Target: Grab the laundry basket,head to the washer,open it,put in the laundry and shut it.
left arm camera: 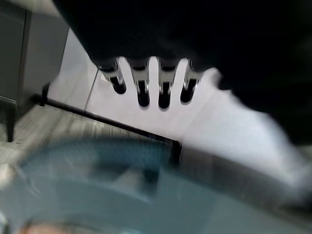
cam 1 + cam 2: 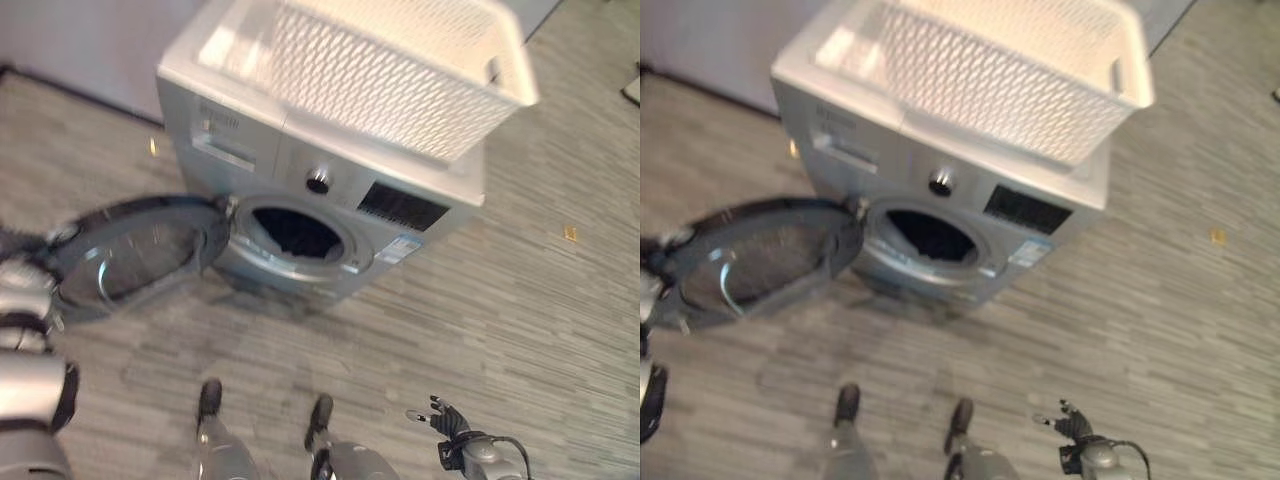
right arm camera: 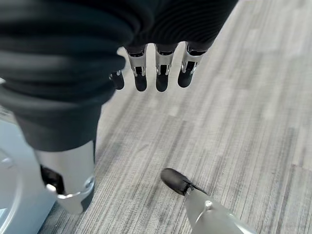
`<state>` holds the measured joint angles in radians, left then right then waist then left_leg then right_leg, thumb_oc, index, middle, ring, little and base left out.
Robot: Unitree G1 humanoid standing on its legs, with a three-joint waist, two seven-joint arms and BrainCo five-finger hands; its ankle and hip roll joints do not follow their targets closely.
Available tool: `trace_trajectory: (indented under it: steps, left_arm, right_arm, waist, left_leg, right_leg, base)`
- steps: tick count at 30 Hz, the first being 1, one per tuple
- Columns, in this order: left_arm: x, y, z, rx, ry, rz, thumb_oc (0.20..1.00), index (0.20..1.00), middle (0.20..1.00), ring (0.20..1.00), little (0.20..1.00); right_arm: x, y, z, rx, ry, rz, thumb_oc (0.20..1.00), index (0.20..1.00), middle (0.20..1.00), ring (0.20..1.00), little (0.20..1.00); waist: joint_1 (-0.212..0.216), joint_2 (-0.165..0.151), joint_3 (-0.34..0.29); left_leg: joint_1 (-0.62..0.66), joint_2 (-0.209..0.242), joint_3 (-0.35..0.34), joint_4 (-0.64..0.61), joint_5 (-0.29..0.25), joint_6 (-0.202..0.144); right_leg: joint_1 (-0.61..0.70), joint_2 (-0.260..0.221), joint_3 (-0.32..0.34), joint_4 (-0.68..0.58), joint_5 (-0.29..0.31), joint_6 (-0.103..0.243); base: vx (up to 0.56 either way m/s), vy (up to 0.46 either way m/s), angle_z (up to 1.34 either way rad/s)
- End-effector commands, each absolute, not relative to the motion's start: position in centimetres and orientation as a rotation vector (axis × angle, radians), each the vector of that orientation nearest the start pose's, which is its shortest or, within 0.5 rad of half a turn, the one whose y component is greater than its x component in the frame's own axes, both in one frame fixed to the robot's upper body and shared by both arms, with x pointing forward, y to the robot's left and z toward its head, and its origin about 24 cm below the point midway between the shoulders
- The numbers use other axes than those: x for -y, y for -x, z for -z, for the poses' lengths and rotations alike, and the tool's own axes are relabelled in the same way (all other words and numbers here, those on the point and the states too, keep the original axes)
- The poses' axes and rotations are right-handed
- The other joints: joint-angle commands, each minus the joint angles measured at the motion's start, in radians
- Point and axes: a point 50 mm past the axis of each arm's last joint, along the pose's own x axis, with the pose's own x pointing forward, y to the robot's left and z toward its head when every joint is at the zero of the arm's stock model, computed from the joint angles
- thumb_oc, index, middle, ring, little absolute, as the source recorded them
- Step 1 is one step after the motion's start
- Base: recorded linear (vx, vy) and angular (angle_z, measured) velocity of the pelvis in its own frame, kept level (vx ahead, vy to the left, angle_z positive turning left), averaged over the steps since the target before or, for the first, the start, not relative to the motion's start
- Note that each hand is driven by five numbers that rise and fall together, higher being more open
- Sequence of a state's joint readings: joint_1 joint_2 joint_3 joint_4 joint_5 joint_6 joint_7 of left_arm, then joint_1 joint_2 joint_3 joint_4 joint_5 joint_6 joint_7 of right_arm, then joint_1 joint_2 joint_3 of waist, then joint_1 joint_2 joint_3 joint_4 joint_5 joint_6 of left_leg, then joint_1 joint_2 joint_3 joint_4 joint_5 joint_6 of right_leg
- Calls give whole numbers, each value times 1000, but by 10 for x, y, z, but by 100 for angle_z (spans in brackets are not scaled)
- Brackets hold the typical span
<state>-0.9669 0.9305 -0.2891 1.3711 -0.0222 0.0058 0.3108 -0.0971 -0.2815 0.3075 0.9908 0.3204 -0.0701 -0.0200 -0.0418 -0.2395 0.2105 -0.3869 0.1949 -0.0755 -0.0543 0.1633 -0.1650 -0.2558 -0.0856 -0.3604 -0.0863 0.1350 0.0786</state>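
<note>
The basket (image 2: 380, 70) sits on the washer (image 2: 300, 190), seemingly empty, door (image 2: 130, 255) open at 9 o'clock, shutting left; left hand (image 1: 151, 87) and right hand (image 3: 156, 73) relaxed, empty.

You have the washer (image 2: 330, 190) in the upper middle of the frame, a silver-grey front loader standing on the grey striped floor (image 2: 520, 300). Its round door (image 2: 130, 255) is swung wide open toward the left of the frame, glass dark, hinged beside the drum opening (image 2: 297, 232). You can see something dark inside the opening, though what it is cannot be told. The laundry basket (image 2: 385, 55), white with a lattice wall, sits on top of the washer, toward its right side, overhanging the front edge a little. You can see a round knob (image 2: 318, 182) and a dark panel (image 2: 403, 206) on the front.
</note>
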Motion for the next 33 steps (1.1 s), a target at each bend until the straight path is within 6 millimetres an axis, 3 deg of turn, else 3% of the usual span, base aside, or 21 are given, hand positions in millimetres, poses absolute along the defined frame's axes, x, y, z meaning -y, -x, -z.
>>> trace_trajectory:
  steps: [1,5,7,10,11,12,13,14,15,16,17,18,22,23,28,31,32,33]
  left_arm:
    - [-431,-302,-159,-412,-853,-847,1000,1000,1000,1000,1000]
    - [-429,-298,-139,-482,-861,-795,1000,1000,1000,1000,1000]
    - [-417,-292,-98,-585,-882,-692,1000,1000,1000,1000,1000]
    - [-403,-283,-57,-669,-860,-578,1000,1000,1000,1000,1000]
    - [-387,-274,-27,-690,-844,-512,1000,1000,1000,1000,1000]
    - [-387,-274,-27,-690,-843,-512,1000,1000,1000,1000,1000]
    - [-375,-271,-11,-690,-818,-476,1000,1000,1000,1000,1000]
    - [-340,-263,27,-687,-713,-410,1000,1000,1000,1000,1000]
    - [-339,-263,27,-687,-713,-410,1000,1000,1000,1000,1000]
    - [-307,-250,57,-701,-568,-370,1000,1000,1000,1000,1000]
    - [-307,-250,57,-701,-568,-370,1000,1000,1000,1000,1000]
    - [-283,-231,82,-750,-450,-352,1000,1000,1000,1000,1000]
    - [-262,-211,103,-796,-327,-346,1000,1000,1000,1000,1000]
    - [-258,-203,109,-817,-308,-341,1000,1000,1000,1000,1000]
    - [-251,-197,115,-830,-227,-354,1000,1000,1000,1000,1000]
    - [-240,-216,108,-788,-167,-348,1000,1000,1000,1000,1000]
    - [-230,-226,106,-772,-157,-324,1000,1000,1000,1000,1000]
    - [-202,-244,100,-746,-109,-262,1000,1000,1000,1000,1000]
  right_arm:
    - [204,-206,107,-719,83,30,1000,1000,1000,1000,1000]
    - [190,-215,99,-665,66,-25,1000,1000,1000,1000,1000]
    - [187,-224,91,-620,54,-31,1000,1000,1000,1000,1000]
    - [189,-226,87,-602,62,-39,1000,1000,1000,1000,1000]
    - [195,-224,86,-597,66,-24,1000,1000,1000,1000,1000]
    - [196,-224,86,-598,66,-24,1000,1000,1000,1000,1000]
    - [199,-221,88,-604,69,-12,1000,1000,1000,1000,1000]
    - [208,-215,91,-620,72,26,1000,1000,1000,1000,1000]
    - [208,-215,91,-620,73,26,1000,1000,1000,1000,1000]
    - [217,-209,94,-640,70,66,1000,1000,1000,1000,1000]
    - [218,-209,94,-640,70,66,1000,1000,1000,1000,1000]
    - [228,-200,99,-672,64,113,1000,1000,1000,1000,1000]
    - [235,-196,102,-699,65,144,1000,1000,1000,1000,1000]
    - [234,-194,104,-711,62,141,1000,1000,1000,1000,1000]
    - [236,-190,107,-733,65,128,1000,1000,1000,1000,1000]
    - [234,-188,108,-740,63,116,1000,1000,1000,1000,1000]
    - [233,-184,110,-750,58,111,1000,1000,1000,1000,1000]
    - [233,-175,114,-776,62,108,1000,1000,1000,1000,1000]
  waist:
    - [-21,-12,27]
    - [-27,-38,25]
    - [-25,-30,34]
    - [-26,-11,36]
    - [-22,14,30]
    - [-22,14,30]
    - [-20,28,25]
    - [-16,53,15]
    - [-16,53,15]
    - [-15,79,4]
    - [-17,79,2]
    - [-20,101,-23]
    - [-20,122,-50]
    - [-25,127,-64]
    - [-41,123,-86]
    - [-63,117,-97]
    - [-86,109,-112]
    - [-125,105,-126]
  left_leg:
    - [60,-13,56,-30,-39,70]
    - [64,-11,74,-20,-54,79]
    - [83,-11,89,-6,-74,86]
    - [110,-13,108,7,-91,90]
    - [140,-16,123,9,-102,91]
    - [141,-16,123,9,-102,91]
    - [153,-19,129,10,-106,93]
    - [177,-23,136,7,-109,92]
    - [177,-23,136,7,-109,92]
    - [198,-25,142,0,-105,89]
    - [195,-25,141,0,-104,89]
    - [221,-21,157,-17,-101,84]
    - [265,-2,207,-32,-96,75]
    - [293,21,249,-33,-98,68]
    - [341,54,325,-33,-102,60]
    - [351,54,319,-33,-69,55]
    - [352,42,306,-33,-88,60]
    - [369,30,310,-33,-125,68]
  right_leg:
    - [26,-55,72,160,-142,94]
    - [18,-58,82,165,-135,97]
    - [24,-63,94,173,-138,96]
    - [35,-65,111,180,-152,89]
    - [47,-67,123,179,-162,83]
    - [48,-67,123,179,-162,83]
    - [54,-68,129,179,-167,80]
    - [71,-68,135,170,-171,75]
    - [72,-68,135,170,-171,75]
    - [87,-63,149,151,-171,69]
    - [85,-63,148,150,-169,69]
    - [105,-55,163,114,-159,69]
    - [113,-38,205,84,-139,67]
    - [117,-18,245,69,-131,62]
    - [118,28,335,48,-108,55]
    - [102,52,377,46,-92,53]
    - [89,55,388,45,-88,54]
    - [93,56,400,44,-95,56]
  base:
    - [0,0,0]
    - [31,1,-9]
    - [22,31,-17]
    - [31,43,-21]
    - [51,18,-18]
    - [64,35,-25]
    - [67,7,-22]
    - [67,7,-22]
    - [77,-38,-11]
    - [33,-20,-8]
    - [84,-75,-7]
    - [49,-54,-9]
    - [44,-130,-29]
    - [14,-190,-73]
    - [7,-156,-77]
    - [1,-127,-50]
    - [64,-152,-47]
    - [68,-109,-26]
